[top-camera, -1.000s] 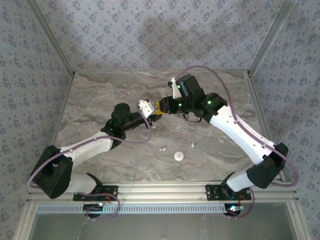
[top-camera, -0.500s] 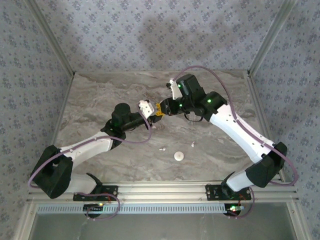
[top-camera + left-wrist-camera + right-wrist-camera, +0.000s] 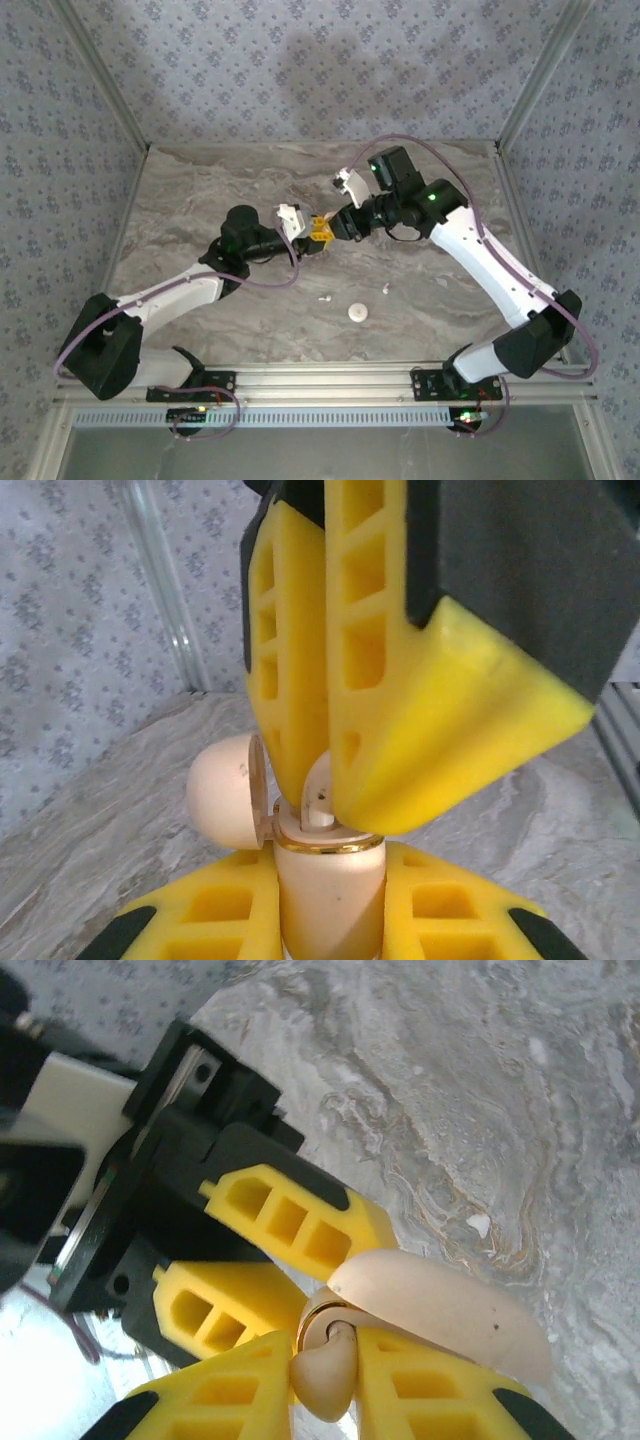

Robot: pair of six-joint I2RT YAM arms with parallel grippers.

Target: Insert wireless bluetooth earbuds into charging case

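Left gripper (image 3: 316,233) clamps charging case (image 3: 330,885), lid (image 3: 225,792) open, centre of top view. Right gripper (image 3: 325,1385) pinches earbud (image 3: 318,792), tip inside case rim. Two loose earbuds (image 3: 325,297) on table (image 3: 200,200), lower centre.

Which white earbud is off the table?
The cream earbud pinched in the right gripper, at the open cream charging case's mouth; the other two earbuds lie on the marble table.
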